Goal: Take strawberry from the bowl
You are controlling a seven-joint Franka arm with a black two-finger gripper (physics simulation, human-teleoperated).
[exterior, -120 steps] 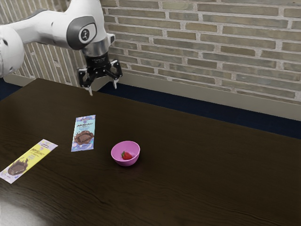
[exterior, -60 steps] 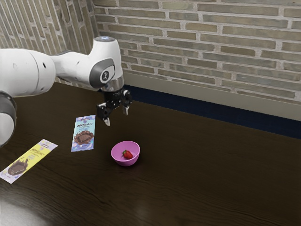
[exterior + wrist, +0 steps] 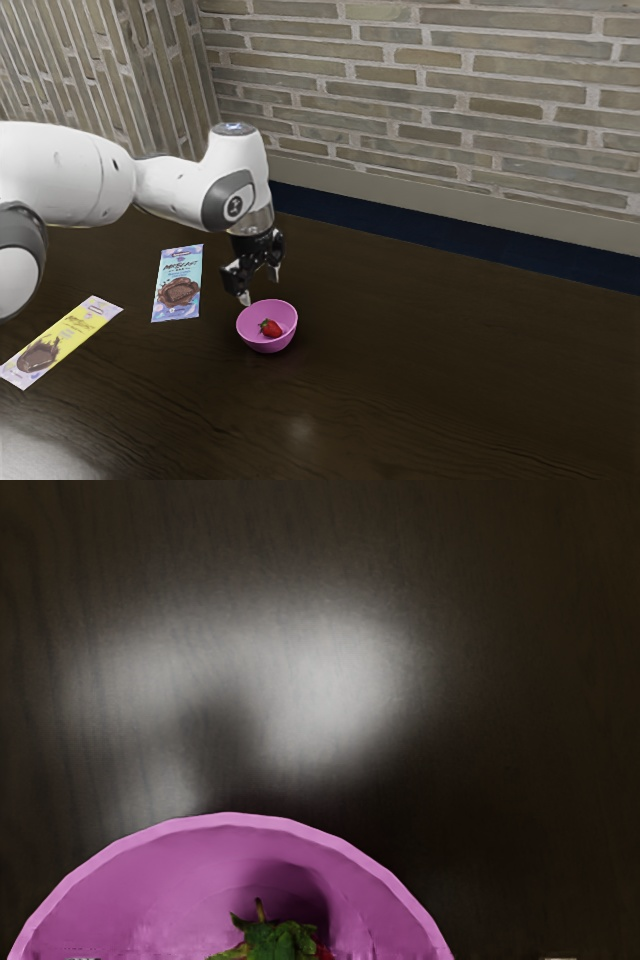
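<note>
Two fingers of the gripper [image 3: 260, 286] stand spread above the pink bowl [image 3: 265, 345], in which the strawberry [image 3: 271, 329] lies below the jaws, its leafy end [image 3: 278, 942] toward the exterior view's left, so the next step should be a centred descent before closing.

So it's a dark wood table [image 3: 430, 380] with a pink bowl [image 3: 254, 343] on it, plus two chocolate bars lying flat, one blue-wrapped [image 3: 182, 262], the other yellow-wrapped [image 3: 72, 329].
</note>
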